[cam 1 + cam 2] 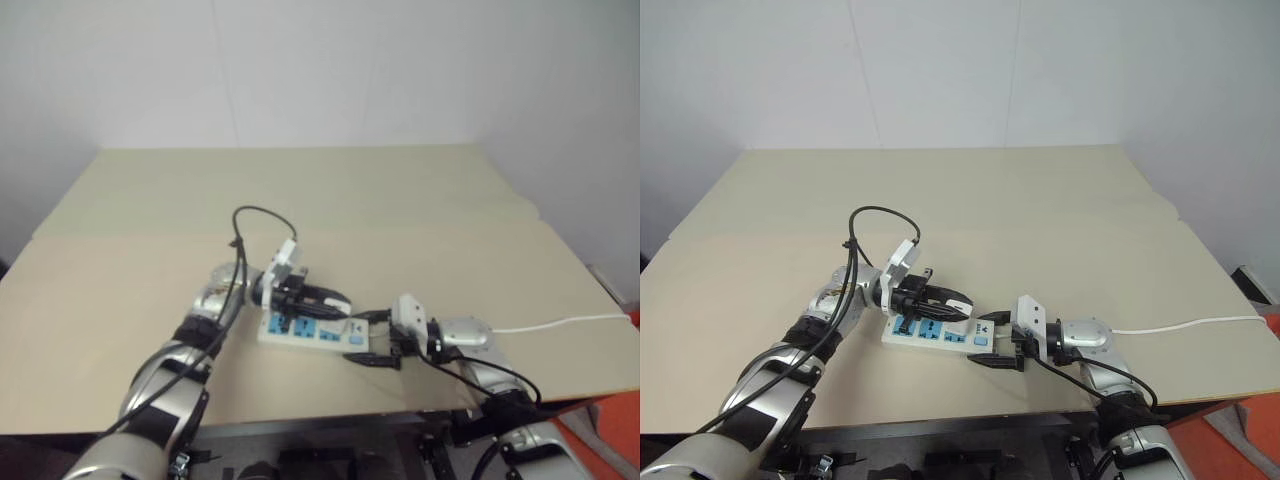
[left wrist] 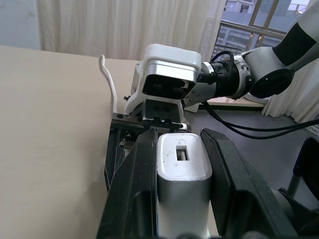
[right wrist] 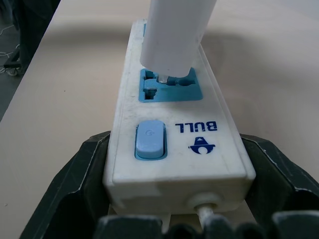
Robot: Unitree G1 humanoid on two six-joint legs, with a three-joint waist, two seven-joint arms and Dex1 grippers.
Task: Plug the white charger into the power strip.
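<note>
Tilting white charger point(image 3: 172, 37) (prongs down) over power strip point(image 3: 174, 129)

Counts: 1 power strip point(image 1: 932, 333) with 3 blue socket faces and 1 blue switch point(image 3: 149, 139). 1 white charger point(image 2: 181, 172). 1 thin white cord point(image 1: 1188, 324) running off the strip. 2 grippers: left gripper point(image 1: 958, 306), right gripper point(image 1: 998, 345). 1 table point(image 1: 1040, 220).

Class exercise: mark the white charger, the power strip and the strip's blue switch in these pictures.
white charger point(image 3: 172, 37), right wrist view, on its white body above the socket.
power strip point(image 3: 222, 149), right wrist view, on its white top face.
blue switch point(image 3: 149, 138), right wrist view, on its middle.
</note>
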